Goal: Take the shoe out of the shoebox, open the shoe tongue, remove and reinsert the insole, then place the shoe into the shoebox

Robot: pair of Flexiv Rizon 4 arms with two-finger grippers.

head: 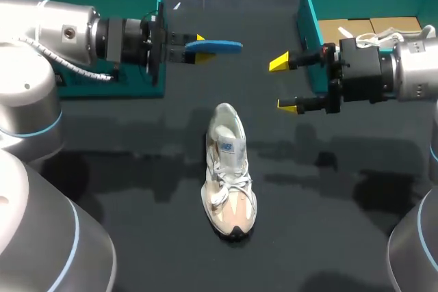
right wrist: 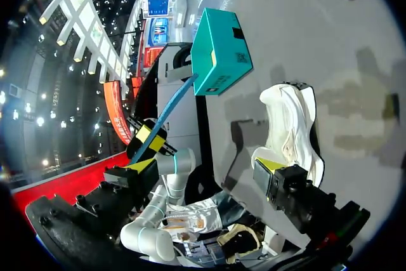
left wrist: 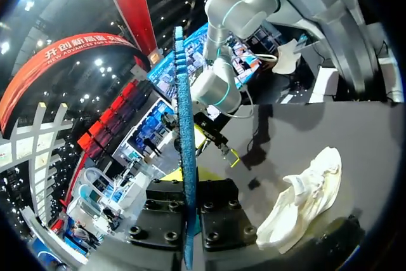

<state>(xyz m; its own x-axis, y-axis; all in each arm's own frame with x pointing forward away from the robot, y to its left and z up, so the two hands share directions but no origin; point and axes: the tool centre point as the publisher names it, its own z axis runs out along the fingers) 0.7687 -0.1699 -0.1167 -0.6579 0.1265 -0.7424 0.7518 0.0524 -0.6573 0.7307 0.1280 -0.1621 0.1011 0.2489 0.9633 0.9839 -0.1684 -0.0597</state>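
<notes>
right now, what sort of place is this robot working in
Probably a tabletop robot workstation set up for shoe handling: an open teal cardboard shoebox, a white and beige lace-up sneaker lying out on the table, and a flat blue insole held in the left claw.

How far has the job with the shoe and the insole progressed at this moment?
Done: the shoe lies on the table, out of the box, and its insole is out. In hand: the left claw is shut on the insole, and the right claw is open and empty. Left: put the insole back, then place the shoe in the box.
</notes>
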